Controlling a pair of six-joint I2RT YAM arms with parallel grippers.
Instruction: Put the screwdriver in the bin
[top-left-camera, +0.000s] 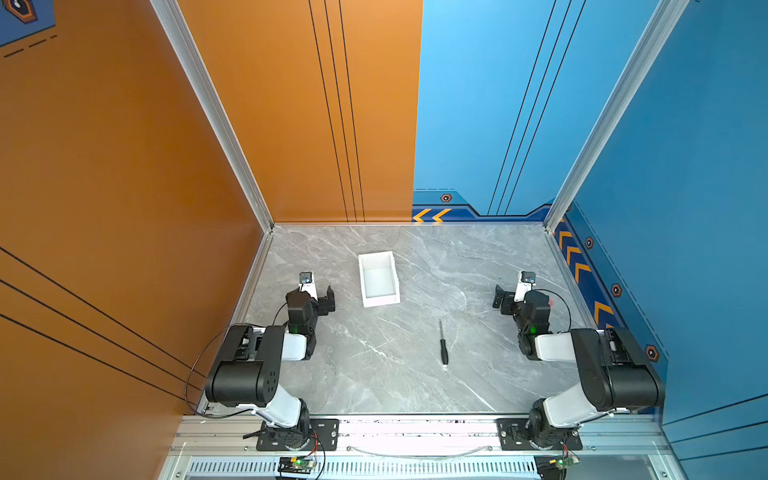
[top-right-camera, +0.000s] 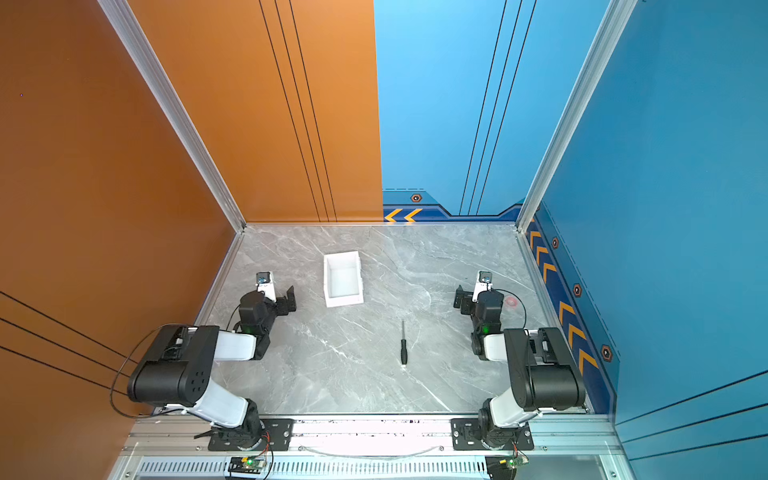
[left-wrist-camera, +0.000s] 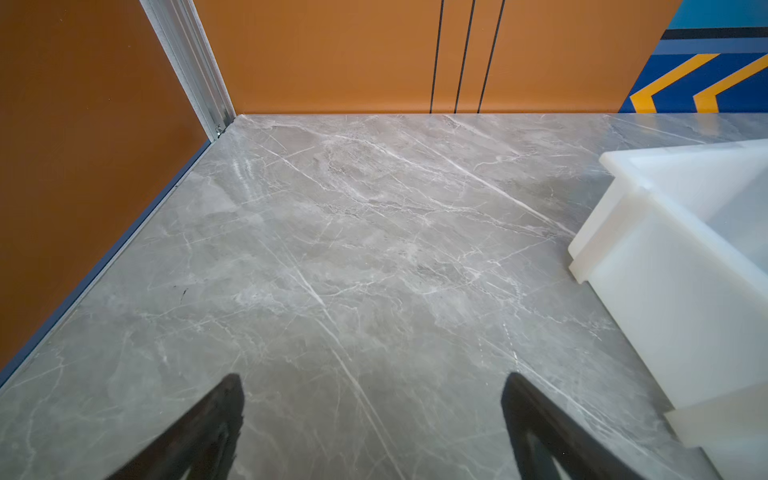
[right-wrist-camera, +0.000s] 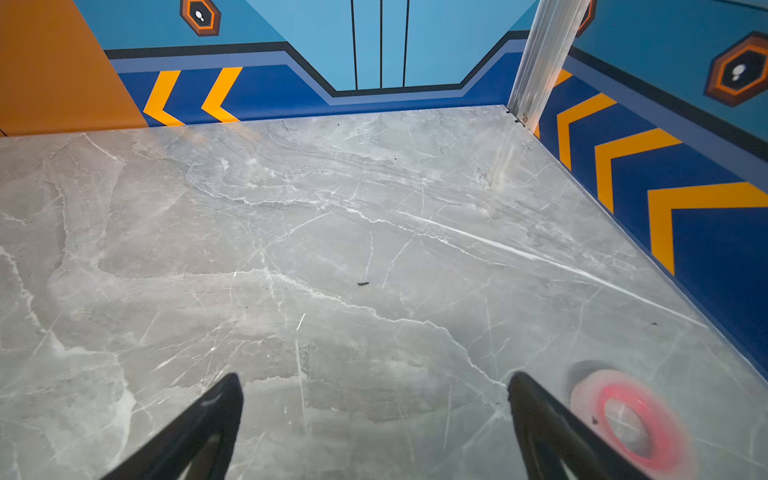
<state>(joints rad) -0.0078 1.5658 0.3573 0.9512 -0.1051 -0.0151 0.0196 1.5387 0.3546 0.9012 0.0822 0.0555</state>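
slim screwdriver (top-left-camera: 443, 345) — black handle, thin dark shaft — flat on table (top-left-camera: 415, 386)

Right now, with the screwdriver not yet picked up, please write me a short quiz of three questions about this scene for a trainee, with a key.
1. True or false: the screwdriver lies inside the bin.
2. Which jaws stand nearer to the bin? A) the left jaws B) the right jaws C) both equally near
3. Short answer: are the right jaws open or shut, and do they hold anything?

Key
1. False: it lies on the table, apart from the bin.
2. A.
3. Open, holding nothing.
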